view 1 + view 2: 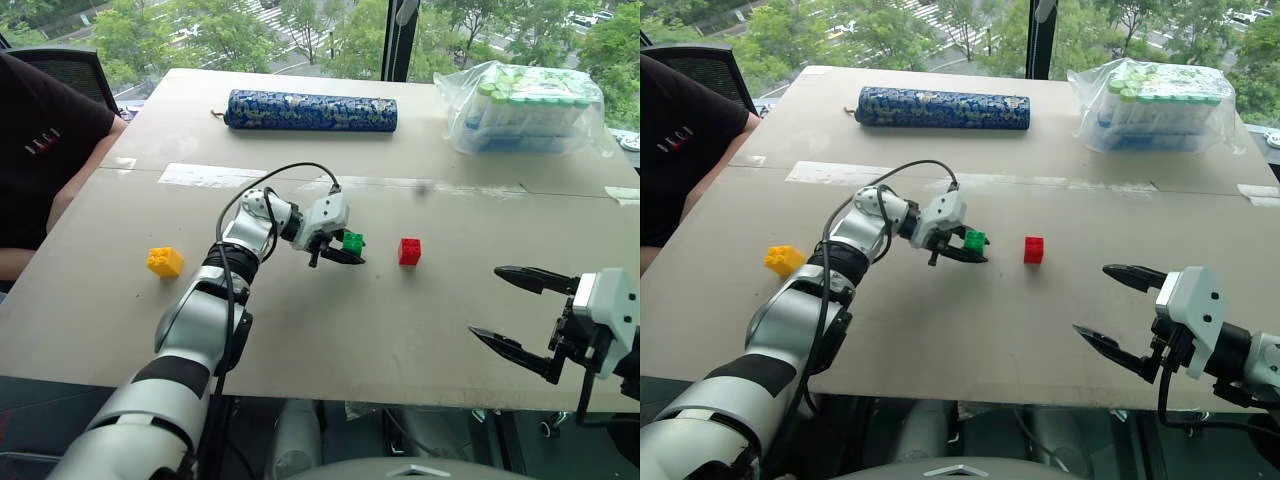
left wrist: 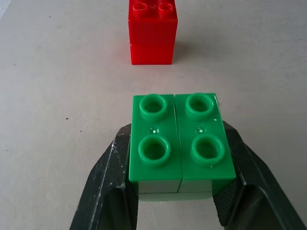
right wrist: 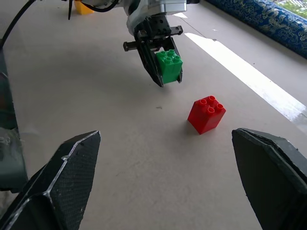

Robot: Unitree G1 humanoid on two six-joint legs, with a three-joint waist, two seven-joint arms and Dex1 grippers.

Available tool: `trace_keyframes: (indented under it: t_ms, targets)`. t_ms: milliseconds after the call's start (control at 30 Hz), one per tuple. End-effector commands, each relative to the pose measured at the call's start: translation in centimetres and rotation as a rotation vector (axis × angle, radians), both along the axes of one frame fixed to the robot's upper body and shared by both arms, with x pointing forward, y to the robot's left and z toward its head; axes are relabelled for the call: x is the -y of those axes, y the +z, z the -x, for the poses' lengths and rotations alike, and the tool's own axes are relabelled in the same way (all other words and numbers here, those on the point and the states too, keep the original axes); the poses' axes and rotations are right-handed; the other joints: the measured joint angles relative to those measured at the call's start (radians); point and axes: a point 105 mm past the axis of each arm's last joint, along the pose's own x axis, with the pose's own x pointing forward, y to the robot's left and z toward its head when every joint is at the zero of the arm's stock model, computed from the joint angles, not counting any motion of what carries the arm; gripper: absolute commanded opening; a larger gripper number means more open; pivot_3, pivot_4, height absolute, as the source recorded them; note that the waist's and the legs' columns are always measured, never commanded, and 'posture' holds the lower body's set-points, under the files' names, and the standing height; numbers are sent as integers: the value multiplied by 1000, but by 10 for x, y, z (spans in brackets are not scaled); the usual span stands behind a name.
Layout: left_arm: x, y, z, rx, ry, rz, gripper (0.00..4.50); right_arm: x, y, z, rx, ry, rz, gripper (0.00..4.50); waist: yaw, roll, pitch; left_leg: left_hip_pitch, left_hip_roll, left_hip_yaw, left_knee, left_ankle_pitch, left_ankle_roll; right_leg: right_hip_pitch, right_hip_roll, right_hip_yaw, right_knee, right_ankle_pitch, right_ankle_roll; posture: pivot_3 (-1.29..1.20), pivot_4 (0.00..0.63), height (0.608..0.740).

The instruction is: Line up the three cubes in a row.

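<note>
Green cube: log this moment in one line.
left gripper shut on green cube | red cube on table | right gripper open

the left arm reaches forward from the lower left, elbow bent, its wrist turned so the left claw (image 1: 338, 250) points toward the robot's right and tips slightly downward. its two black fingers (image 2: 108, 187) are closed on the opposite sides of the green cube (image 2: 178, 143), which sits between them with its studs up, raised a little off the tabletop (image 1: 330, 340). the right arm comes in low from the right edge, and the right claw (image 1: 508, 310) points to the left, nearly level, its two black fingers (image 3: 62, 177) spread wide with nothing between them.
</note>
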Motion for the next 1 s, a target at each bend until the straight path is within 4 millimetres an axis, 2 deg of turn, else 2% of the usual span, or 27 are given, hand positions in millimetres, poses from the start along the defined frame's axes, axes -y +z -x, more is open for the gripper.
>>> trace_keyframes:
  t_ms: [33, 100, 133, 267, 400, 467, 600, 667, 800, 933, 1000]
  targets:
    - [4, 7, -3, 30, -9, 0, 1293, -5, 8, 3, 54, 8, 2, 4500, 1, 0, 0, 0, 0, -1, 0, 0, 0, 0, 0, -1, 0, 0, 0, 0, 150, 740]
    - [4, 6, -2, 14, -10, 0, 1293, -6, 8, 3, 53, 8, 4, 4500, 2, 0, 0, 0, 0, -1, 0, 0, 0, 1, 0, -1, 0, 0, 0, 0, 150, 740]
    - [4, 5, -3, 9, -2, 4, 2407, -6, 8, 4, 52, 9, 4, 4500, 2, 0, 0, 0, 0, -1, 0, 0, 0, 1, 0, -1, 0, 0, 0, 0, 150, 740]
    - [0, 9, -5, 9, 17, 30, 4020, -7, 9, 4, 52, 12, 5, 4500, 3, 0, 0, 0, 0, -2, 0, 0, 0, 2, 0, -2, -1, 0, 0, 0, 150, 740]
    - [-14, 26, -4, 7, 42, 113, 4020, -9, 11, 3, 59, 27, 0, 4500, -1, 0, 0, 1, 0, -2, 1, 0, 0, 3, 0, -2, 0, 0, 0, 0, 150, 740]
    - [-30, 38, -1, 2, 72, 170, 4020, -11, 11, 2, 62, 41, -7, 4500, -3, 0, 0, 1, 0, -3, 1, 0, 0, 2, 0, -2, 0, 0, 0, 0, 150, 740]
    - [-68, 65, 28, 16, 161, 275, 4020, -18, 14, -6, 73, 99, -33, 4500, -7, 1, 0, 1, 0, -3, 0, 1, -2, 3, 0, -2, 0, 0, 0, 0, 150, 740]
    - [-80, 65, 44, 28, 221, 272, 4020, -23, 16, -11, 79, 132, -55, 4500, -17, 2, -1, 1, 0, -4, 1, 2, -4, 3, 0, -2, 0, 0, 0, 0, 150, 740]
    - [-90, 56, 70, 4, 332, 270, 4020, -32, 17, -19, 83, 190, -75, 4500, -13, 2, -1, 2, 0, -7, 1, 2, -4, 4, -2, -3, 1, 0, 0, 0, 150, 740]
    - [-99, 56, 74, 10, 521, 325, 4020, -43, 21, -22, 96, 248, -104, 4500, 6, 2, -1, 2, -1, -7, 2, 1, -1, 5, -3, -7, 1, 0, 0, 0, 150, 740]
    - [-96, 49, 80, 52, 606, 330, 4020, -49, 23, -23, 95, 276, -130, 4500, 3, 2, -1, 2, 0, -8, 2, 1, -1, 5, -3, -7, 1, 0, 0, 0, 150, 740]
